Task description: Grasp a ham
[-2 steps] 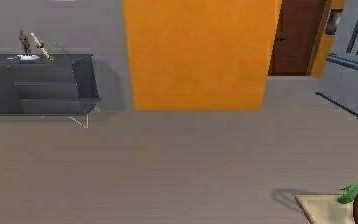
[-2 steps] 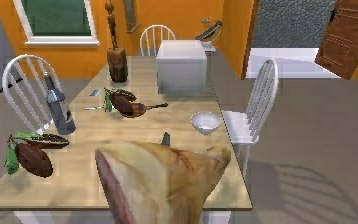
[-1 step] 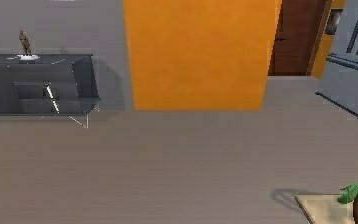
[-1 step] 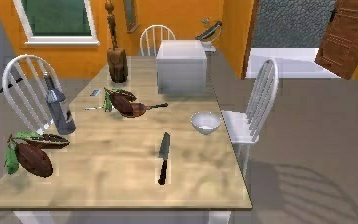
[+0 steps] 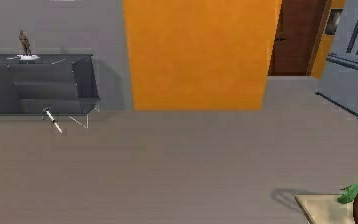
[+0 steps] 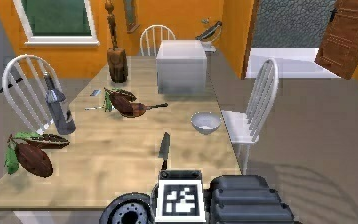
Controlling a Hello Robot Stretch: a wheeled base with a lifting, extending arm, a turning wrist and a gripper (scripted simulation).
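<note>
My gripper (image 6: 129, 211) sits low at the arm side view's bottom edge, a dark round body just left of the white marker (image 6: 182, 200). I can't pick out my fingers down there, so I cannot tell how wide they stand or whether they hold anything.

Beyond the marker lies the wooden table (image 6: 137, 140), and just above the marker a thin dark blade (image 6: 165, 150) rests on it. Whether it touches me, I can't say.

Now the ham, and there are two candidates. A red-brown lump (image 6: 34, 157) with green leaves lies at the table's near left. A second lump (image 6: 128, 103) of the same colour lies farther out, near the middle. I can't tell which one is the ham. Between them stands a dark bottle (image 6: 55, 106).

A pale bowl (image 6: 205, 122) sits toward the right edge and a grey box (image 6: 182, 66) at the far end. White chairs (image 6: 259, 100) ring the table. A white-framed window (image 6: 57, 20) is set in the orange wall (image 6: 237, 30) behind.

In the forward view I see grey floor (image 5: 187, 160) and an orange wall block (image 5: 202, 50) with a brown door (image 5: 297, 35) to its right. A dark grey cabinet (image 5: 37, 88) stands at the left with a small statuette (image 5: 25, 42) on top.
</note>
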